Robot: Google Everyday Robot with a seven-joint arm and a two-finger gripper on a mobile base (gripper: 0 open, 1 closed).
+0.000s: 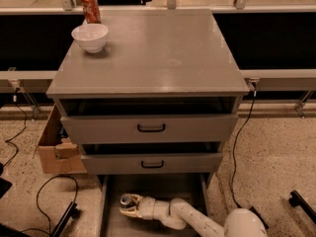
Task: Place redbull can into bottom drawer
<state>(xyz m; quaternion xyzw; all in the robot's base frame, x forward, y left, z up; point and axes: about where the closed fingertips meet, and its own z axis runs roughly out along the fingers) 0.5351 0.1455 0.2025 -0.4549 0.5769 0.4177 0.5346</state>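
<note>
The redbull can (127, 199) sits inside the open bottom drawer (163, 185), left of its middle, pinched by the tool (129, 207). Delivery looks nearly done; release and withdrawal remain. A bowl (90, 36) and orange-red can (90, 6) occupy the tabletop's (158, 53) far left corner.

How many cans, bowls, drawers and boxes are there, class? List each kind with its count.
Cans: 2 (soda can, redbull can held by the gripper in the bottom drawer)
Bowls: 1
Drawers: 3 (top drawer, middle drawer, bottom drawer)
Boxes: 1
Total: 7
</note>
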